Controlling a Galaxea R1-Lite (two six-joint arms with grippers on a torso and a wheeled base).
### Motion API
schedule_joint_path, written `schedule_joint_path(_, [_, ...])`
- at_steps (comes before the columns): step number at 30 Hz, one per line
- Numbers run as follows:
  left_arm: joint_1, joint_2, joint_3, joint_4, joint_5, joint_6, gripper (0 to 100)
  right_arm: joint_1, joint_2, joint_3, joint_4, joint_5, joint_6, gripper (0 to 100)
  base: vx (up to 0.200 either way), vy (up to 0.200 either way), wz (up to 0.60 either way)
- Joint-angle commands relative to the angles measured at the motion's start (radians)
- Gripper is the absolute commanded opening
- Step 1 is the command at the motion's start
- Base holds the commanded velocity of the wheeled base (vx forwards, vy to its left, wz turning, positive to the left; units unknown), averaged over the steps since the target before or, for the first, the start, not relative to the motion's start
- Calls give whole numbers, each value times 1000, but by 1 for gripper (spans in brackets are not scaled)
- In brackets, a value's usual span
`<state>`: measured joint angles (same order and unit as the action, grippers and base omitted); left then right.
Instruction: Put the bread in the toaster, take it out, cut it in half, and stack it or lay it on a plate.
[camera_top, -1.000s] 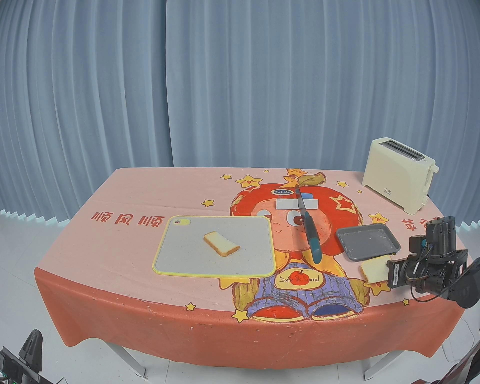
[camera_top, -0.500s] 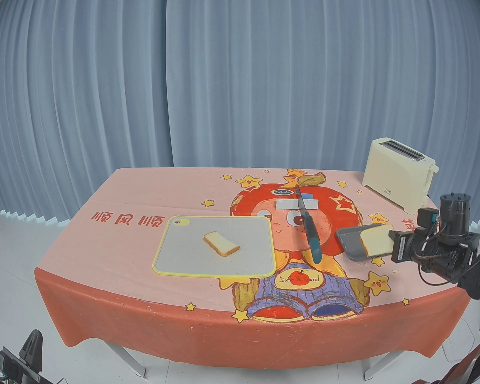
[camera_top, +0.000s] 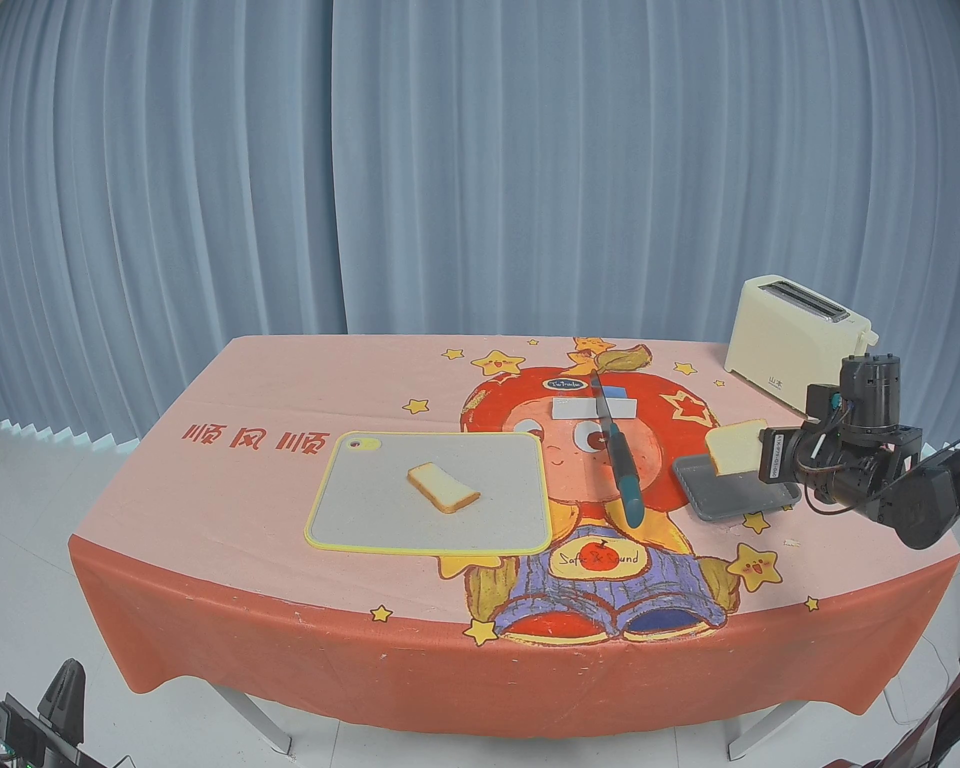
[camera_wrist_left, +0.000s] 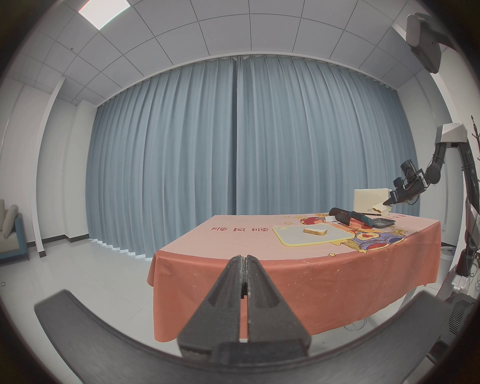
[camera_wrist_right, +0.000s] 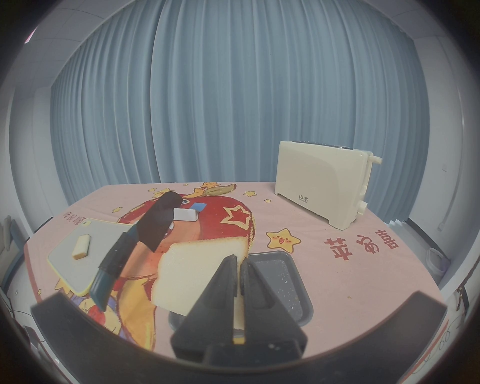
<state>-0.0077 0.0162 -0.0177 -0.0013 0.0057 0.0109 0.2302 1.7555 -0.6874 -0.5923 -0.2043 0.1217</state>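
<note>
On the desk (camera_top: 260, 400), the cream toaster (camera_top: 795, 345) stands at the frame's right. Just below and left of it, our right gripper (camera_top: 757, 455) has its fingers clenched on a bread slice (camera_top: 735, 445), in the air over the grey tray (camera_top: 735, 497). We should lower the slice onto the tray before releasing. Our left gripper (camera_wrist_left: 245, 260), fingers pressed together on nothing, hangs well apart from the desk.

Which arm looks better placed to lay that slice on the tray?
Right. The right gripper holds the bread slice in the air over the tray; the left gripper hangs shut, away from the table.
</note>
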Motion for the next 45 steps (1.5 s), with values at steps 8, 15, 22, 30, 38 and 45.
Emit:
schedule_joint_path(8, [0,-1,18,0,0,0,0,-28,151,-38,-1,0,-4,0,0,0,0])
schedule_joint_path(15, [0,-2,18,0,0,0,0,-34,151,-21,0,0,-7,0,0,0,0])
schedule_joint_path(22, [0,-1,18,0,0,0,0,-42,151,-26,0,0,-7,0,0,0,0])
schedule_joint_path(30, [0,-2,18,0,0,0,0,-42,154,-30,-1,0,-8,0,0,0,0])
schedule_joint_path(38, [0,-2,18,0,0,0,0,-40,153,-29,-1,0,-7,0,0,0,0])
schedule_joint_path(45, [0,-2,18,0,0,0,0,-40,150,-29,-1,0,-8,0,0,0,0])
